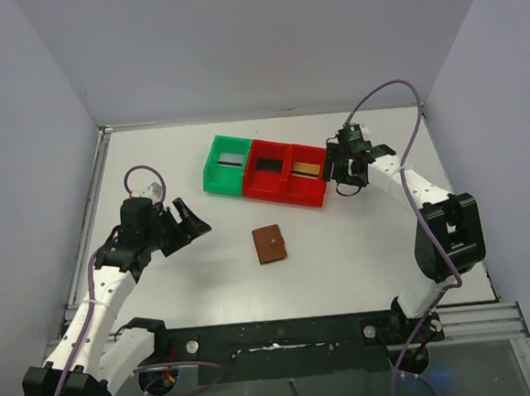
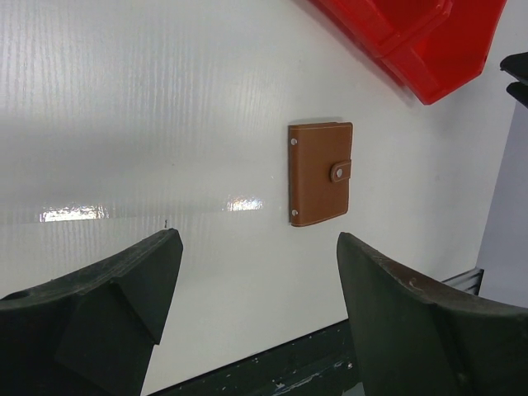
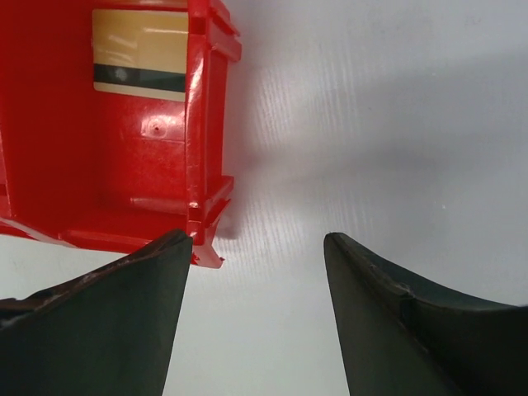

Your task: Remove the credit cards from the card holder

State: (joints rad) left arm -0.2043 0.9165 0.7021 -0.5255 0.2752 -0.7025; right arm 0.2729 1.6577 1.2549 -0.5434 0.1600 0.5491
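The card holder (image 1: 269, 243), a brown leather wallet, lies closed with its tab snapped on the white table; it also shows in the left wrist view (image 2: 320, 173). One card lies in each bin: a grey card (image 1: 232, 159), a dark card (image 1: 267, 164) and a tan card with a dark stripe (image 1: 306, 168), which the right wrist view also shows (image 3: 140, 54). My left gripper (image 1: 193, 218) is open and empty, left of the wallet (image 2: 257, 238). My right gripper (image 1: 347, 184) is open and empty beside the right red bin (image 3: 257, 237).
A green bin (image 1: 216, 176) and two red bins (image 1: 257, 188) (image 1: 309, 193) stand in a row behind the wallet. White walls enclose the table on three sides. A black rail (image 1: 285, 329) runs along the near edge.
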